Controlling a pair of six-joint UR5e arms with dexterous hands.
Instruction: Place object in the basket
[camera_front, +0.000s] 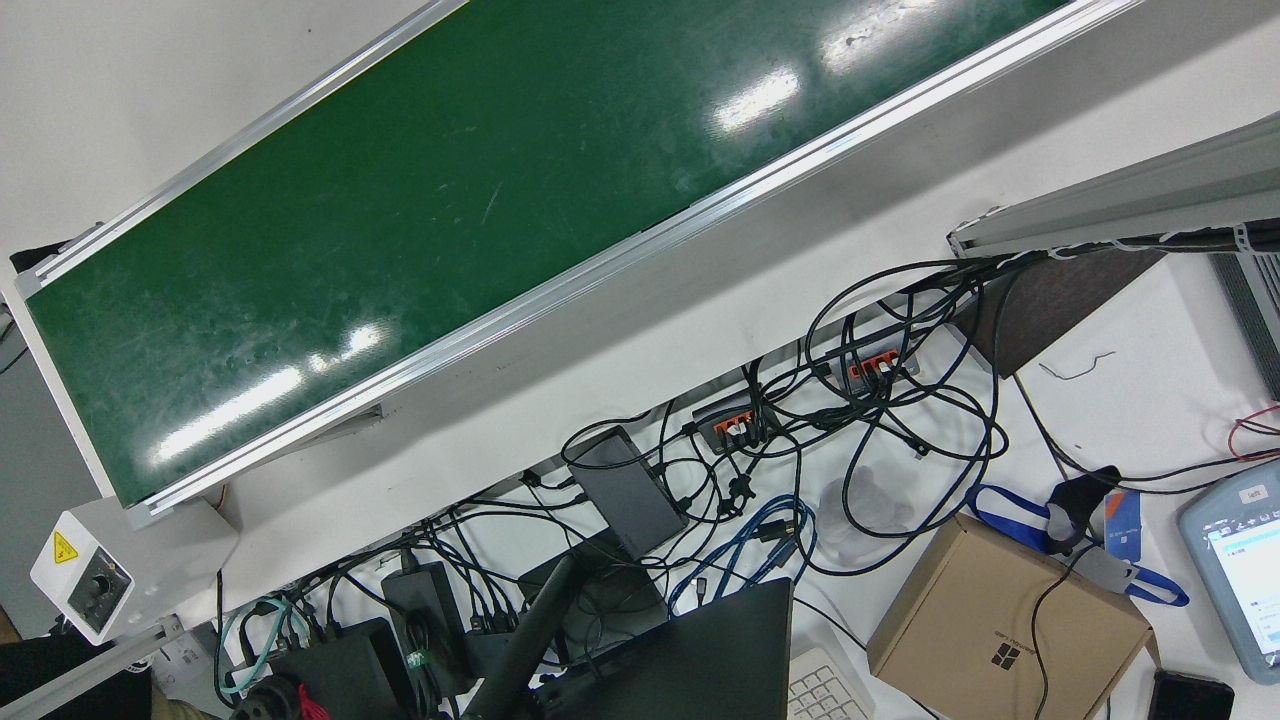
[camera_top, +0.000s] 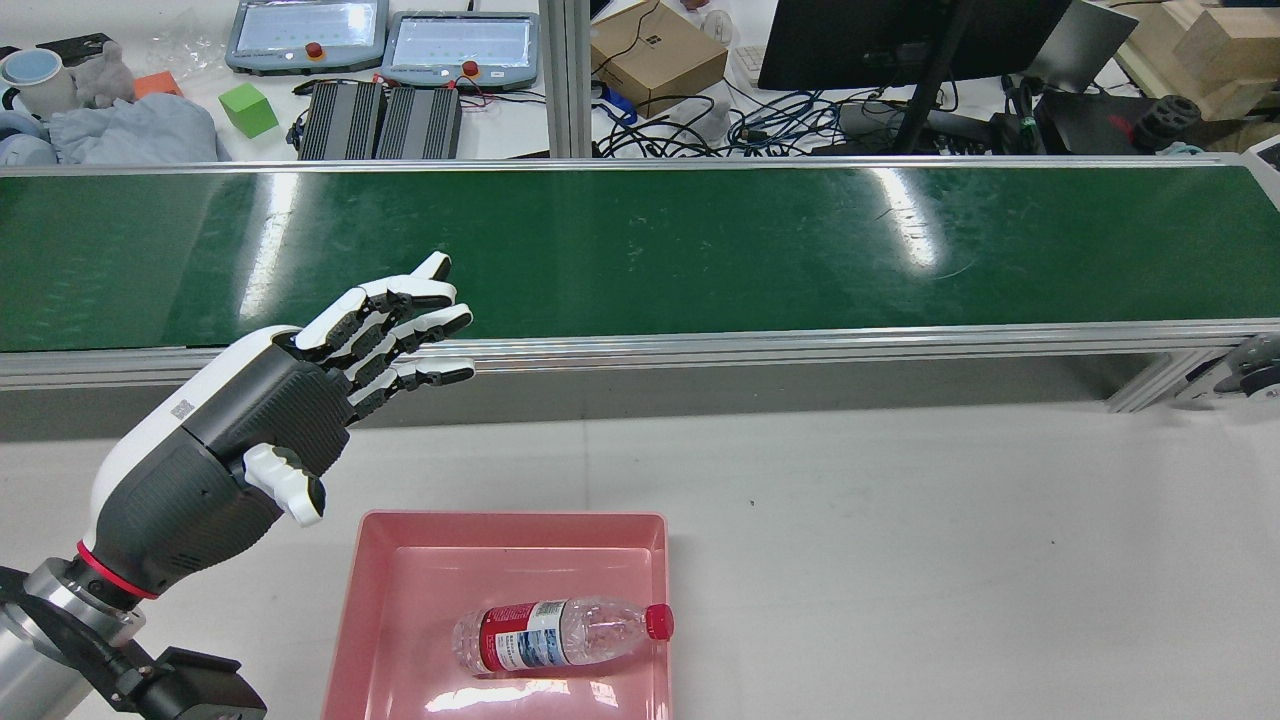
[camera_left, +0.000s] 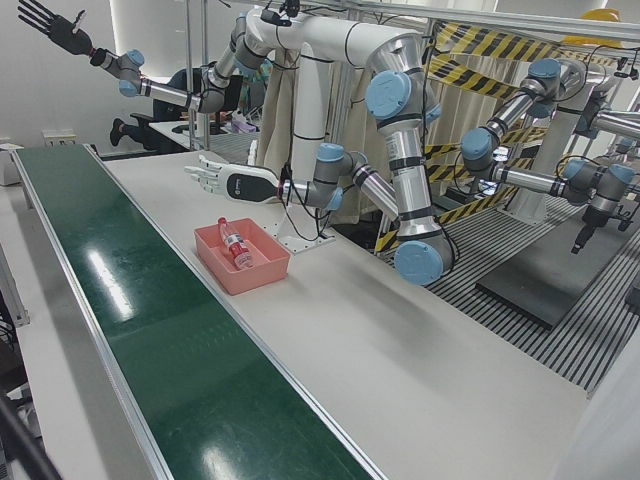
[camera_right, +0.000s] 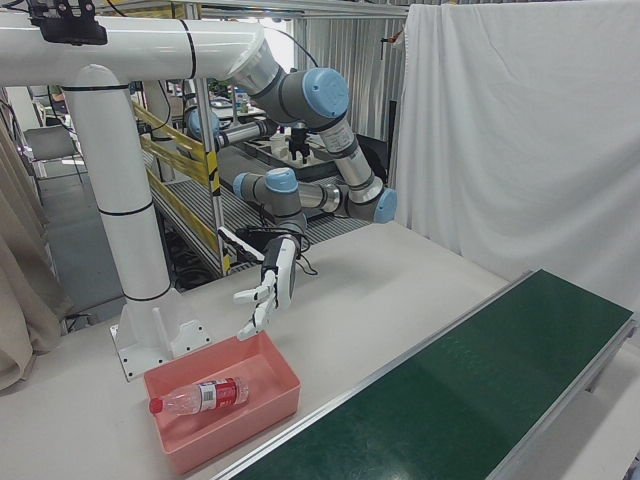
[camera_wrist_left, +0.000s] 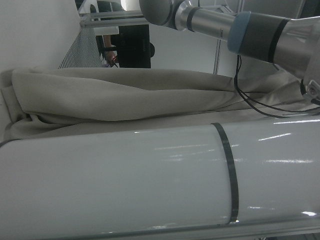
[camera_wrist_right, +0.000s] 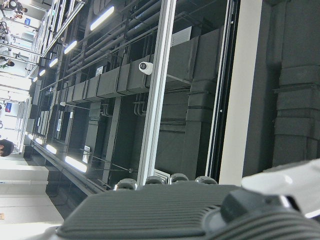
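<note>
White table by the green belt (camera_top: 640, 250): bottle (camera_top: 560, 634) lies sideways in the pink basket (camera_top: 400, 560), just below-right of the empty, spread-open left hand (camera_top: 300, 400). Right hand's open and empty.

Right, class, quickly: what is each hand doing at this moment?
Left hand: open, fingers spread, holding nothing, above the table beside the pink basket.
Right hand: open, fingers spread, holding nothing, raised high.
</note>
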